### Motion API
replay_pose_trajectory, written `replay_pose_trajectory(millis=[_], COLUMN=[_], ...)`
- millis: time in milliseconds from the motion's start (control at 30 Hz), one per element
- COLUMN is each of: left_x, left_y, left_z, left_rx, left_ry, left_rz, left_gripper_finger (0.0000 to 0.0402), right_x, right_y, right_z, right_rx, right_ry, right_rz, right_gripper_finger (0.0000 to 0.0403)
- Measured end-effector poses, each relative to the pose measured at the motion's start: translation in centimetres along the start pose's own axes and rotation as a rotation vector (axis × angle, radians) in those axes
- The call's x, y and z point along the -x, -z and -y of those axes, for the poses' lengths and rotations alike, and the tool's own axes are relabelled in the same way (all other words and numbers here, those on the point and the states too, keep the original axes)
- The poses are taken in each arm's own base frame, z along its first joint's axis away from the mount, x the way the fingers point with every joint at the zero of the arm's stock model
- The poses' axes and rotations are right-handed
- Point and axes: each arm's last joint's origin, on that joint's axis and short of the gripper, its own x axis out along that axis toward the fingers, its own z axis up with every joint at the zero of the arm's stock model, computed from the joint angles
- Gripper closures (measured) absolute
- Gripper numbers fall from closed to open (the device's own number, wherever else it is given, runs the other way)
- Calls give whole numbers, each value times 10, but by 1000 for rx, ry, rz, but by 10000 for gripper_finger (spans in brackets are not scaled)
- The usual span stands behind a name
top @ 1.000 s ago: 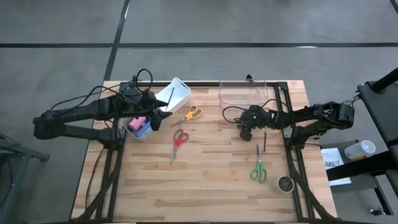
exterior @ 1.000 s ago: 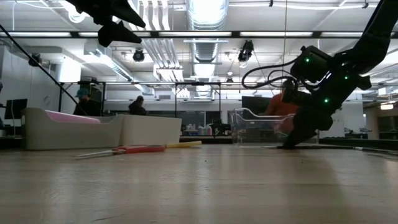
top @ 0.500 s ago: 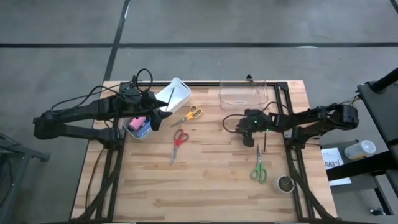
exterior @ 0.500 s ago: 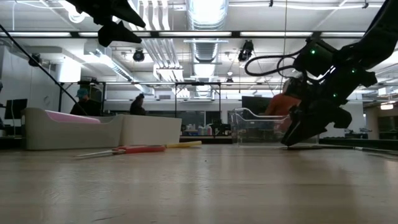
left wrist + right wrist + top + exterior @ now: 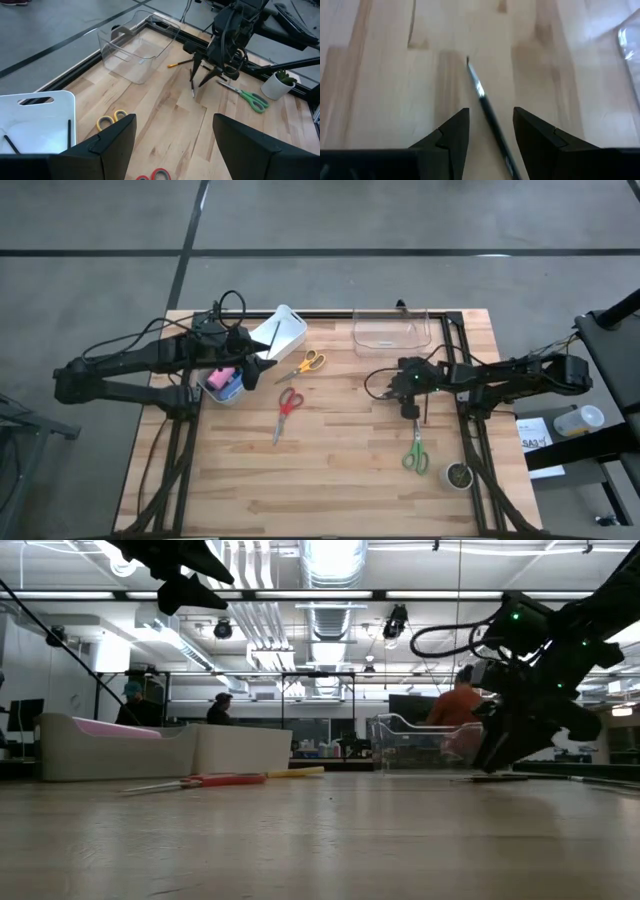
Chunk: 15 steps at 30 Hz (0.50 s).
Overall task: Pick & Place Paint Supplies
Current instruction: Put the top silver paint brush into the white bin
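Nearest the lens in the right wrist view: right gripper (image 5: 490, 137) is hovering low over bare wood, fingers apart, a thin dark paintbrush (image 5: 487, 112) lying between the tips, not yet pinched. In the high view this is sitting right of centre, green-handled scissors (image 5: 415, 453) just below it in the frame.

Mid-table, red-handled scissors (image 5: 286, 406) and yellow-handled scissors (image 5: 307, 362) are lying left of centre, clear of both arms.

Farther up the frame: clear plastic bin (image 5: 390, 330) at top centre, white tray (image 5: 285, 330) to its left holding at least two more brushes, seen in the left wrist view. Left gripper (image 5: 172, 142) is waiting raised at upper left, fingers spread wide and holding nothing, beside a small container with the pink bottle (image 5: 221, 378) and a blue item.

Risks, as judged: brush is thin and lying flat, so the fingertips could be closing above it or scraping the wood; it sits at a slant to the fingers, so a pinch may roll or flick it sideways. An off-centre grip could let it tip and slip during the carry. The scissors close by could get nudged on descent.
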Motion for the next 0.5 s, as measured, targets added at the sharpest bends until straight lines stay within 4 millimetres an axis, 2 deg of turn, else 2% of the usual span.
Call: replay_pose_trajectory(millis=[333, 500], left_x=[0, 0], left_y=[0, 0], left_z=[0, 0], left_rx=[0, 0], left_ry=[0, 0], left_rz=[0, 0], left_gripper_finger=[130, 130], right_x=[0, -3], right_y=[15, 14], right_z=[-3, -2], right_rx=[82, 76], right_ry=[15, 32], right_rz=[19, 8], right_gripper_finger=[255, 255])
